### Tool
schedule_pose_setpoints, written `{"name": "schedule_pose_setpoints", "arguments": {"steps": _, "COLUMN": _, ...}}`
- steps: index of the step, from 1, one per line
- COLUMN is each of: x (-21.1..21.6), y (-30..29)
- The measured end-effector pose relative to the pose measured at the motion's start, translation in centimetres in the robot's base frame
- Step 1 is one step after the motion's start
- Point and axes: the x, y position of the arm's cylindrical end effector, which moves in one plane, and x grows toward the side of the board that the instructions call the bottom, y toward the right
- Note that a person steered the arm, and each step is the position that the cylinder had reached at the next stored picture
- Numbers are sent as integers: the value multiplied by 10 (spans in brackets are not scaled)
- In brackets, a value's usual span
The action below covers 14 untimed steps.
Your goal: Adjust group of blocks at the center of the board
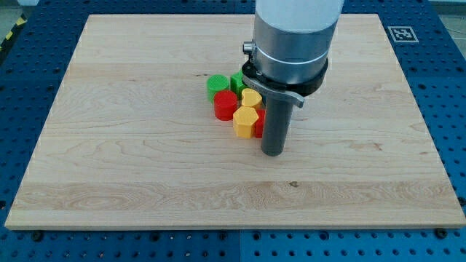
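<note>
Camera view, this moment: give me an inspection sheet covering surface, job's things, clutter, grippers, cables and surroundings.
Surface: pale wooden board, flat on a blue perforated table.
Job's things: one tight cluster near the board's centre: green cylinder, green block of unclear shape, red cylinder, yellow heart, yellow block, and a red block mostly hidden by the rod.
Clutter: nothing seen.
Grippers: none fitted; my tip rests on the board at the cluster's right edge, beside the yellow block.
Cables: nothing seen.
Surroundings: a black-and-white marker tag off the board's top right corner.
</note>
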Motion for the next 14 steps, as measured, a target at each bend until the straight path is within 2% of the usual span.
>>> {"name": "schedule_pose_setpoints", "arguments": {"steps": 2, "x": -5, "y": 2}}
{"name": "schedule_pose_setpoints", "arguments": {"steps": 5, "x": -8, "y": 51}}
{"name": "schedule_pose_setpoints", "arguments": {"steps": 9, "x": -110, "y": 49}}
{"name": "schedule_pose_setpoints", "arguments": {"steps": 13, "x": -120, "y": 17}}
{"name": "schedule_pose_setpoints", "arguments": {"steps": 14, "x": -141, "y": 17}}
